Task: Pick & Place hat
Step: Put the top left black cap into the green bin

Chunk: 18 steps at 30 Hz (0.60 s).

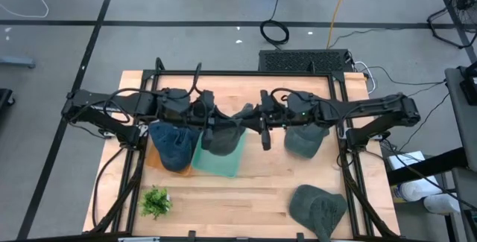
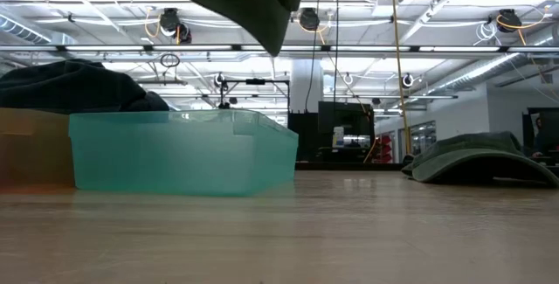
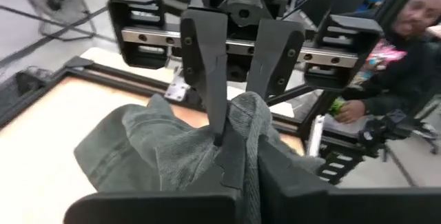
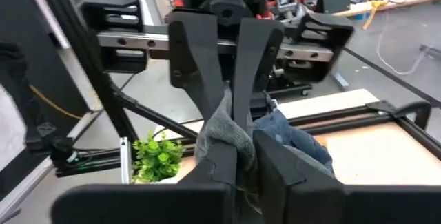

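Hat (image 1: 222,136), grey, is shown held between both grippers above the teal bin (image 1: 223,164) near the middle of the wooden table (image 1: 246,197). The left gripper (image 3: 234,138) is seen in the left wrist view with its fingers closed on a fold of the grey fabric; directly opposite, the right gripper (image 3: 238,58) pinches the same fold from the other side. In the right wrist view the right gripper's own fingers (image 4: 224,158) are likewise pressed together on the cloth, with the left gripper (image 4: 234,79) facing them. In the low view the hat (image 2: 249,0) hangs clear of the translucent teal bin (image 2: 183,153), not touching it. A blue denim hat (image 1: 173,147) rests on an orange bin (image 1: 153,160) just beside the teal one. Another grey-green hat (image 1: 302,139) lies under the right arm, and a further one (image 1: 319,208) lies near the table's front right edge. A small green plant (image 1: 155,201) stands at the front left. A seated person (image 3: 406,65) is visible beyond the table.
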Each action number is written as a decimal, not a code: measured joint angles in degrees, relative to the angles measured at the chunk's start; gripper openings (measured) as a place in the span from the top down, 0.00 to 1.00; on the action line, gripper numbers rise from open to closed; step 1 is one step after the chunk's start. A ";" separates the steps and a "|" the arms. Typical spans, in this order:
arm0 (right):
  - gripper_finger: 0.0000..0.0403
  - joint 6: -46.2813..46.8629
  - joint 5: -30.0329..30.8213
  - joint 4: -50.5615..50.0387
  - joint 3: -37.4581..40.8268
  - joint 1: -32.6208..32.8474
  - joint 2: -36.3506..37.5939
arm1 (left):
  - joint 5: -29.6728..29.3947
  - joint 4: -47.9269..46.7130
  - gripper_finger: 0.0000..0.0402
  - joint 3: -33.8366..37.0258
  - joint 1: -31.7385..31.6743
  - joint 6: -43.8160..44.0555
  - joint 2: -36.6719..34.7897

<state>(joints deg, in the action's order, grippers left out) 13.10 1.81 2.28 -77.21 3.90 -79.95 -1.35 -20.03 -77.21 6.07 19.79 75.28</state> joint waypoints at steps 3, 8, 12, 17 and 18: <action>0.87 -0.73 -0.28 -0.27 0.00 -0.04 0.46 | 2.51 1.63 0.99 0.02 -0.61 0.02 0.04; 0.74 -0.43 -3.73 -0.16 -0.07 -0.06 0.99 | 10.76 3.28 0.99 0.11 -2.01 0.04 -0.63; 0.66 -0.25 -10.33 0.29 -0.22 -0.11 3.72 | 16.60 -0.41 0.99 0.26 -2.84 2.93 -2.31; 0.63 0.33 -14.09 -0.47 -0.20 0.56 7.76 | 21.15 -3.90 1.00 0.19 -4.00 1.25 -3.81; 0.63 0.76 -14.16 -0.36 -0.20 0.72 8.73 | 22.11 -4.39 1.00 0.15 -4.21 0.39 -4.22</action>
<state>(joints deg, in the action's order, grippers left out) 13.85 -12.36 1.92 -77.41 4.62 -71.22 20.76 -24.42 -77.06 1.87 20.18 71.06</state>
